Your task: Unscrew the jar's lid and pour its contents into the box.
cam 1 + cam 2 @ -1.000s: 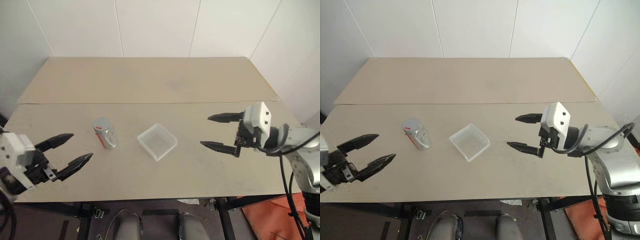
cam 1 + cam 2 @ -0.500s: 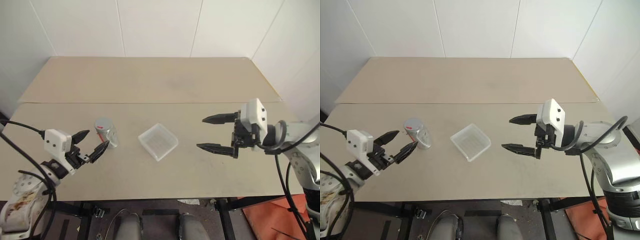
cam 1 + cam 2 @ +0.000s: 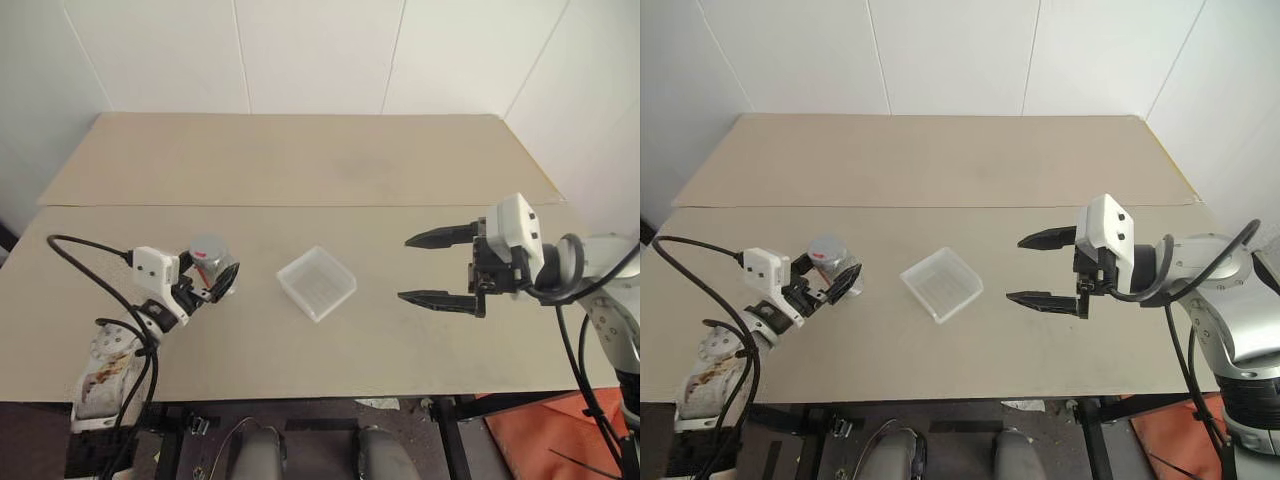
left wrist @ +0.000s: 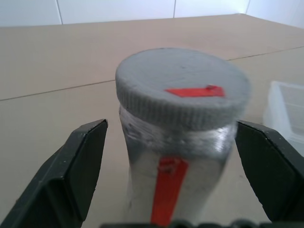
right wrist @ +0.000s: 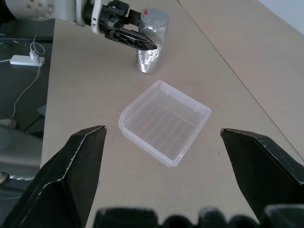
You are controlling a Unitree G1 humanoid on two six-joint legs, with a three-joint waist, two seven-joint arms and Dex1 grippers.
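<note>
The jar (image 3: pixel 209 257) stands upright on the left of the table (image 3: pixel 300 160), silvery with a red strip down its wall. Its grey lid (image 4: pixel 183 97) with a red mark is screwed on. The contents are hidden inside. My left gripper (image 3: pixel 210 273) is open, one finger (image 4: pixel 71 171) on each side of the jar, small gaps showing between them and the wall. The box (image 3: pixel 316 283), clear and shallow, lies empty at mid-table, right of the jar. My right gripper (image 3: pixel 405 268) hangs open above the table to the right of the box, pointing toward it.
A seam (image 3: pixel 300 206) crosses the table from left to right behind the jar and box. White walls close off the back and both sides. The right wrist view shows cables and a white block (image 5: pixel 23 60) on the floor past the table's edge.
My left arm has reached forward and toward the jar, and its open fingers now stand on either side of it. The right gripper has stayed in place, open.
</note>
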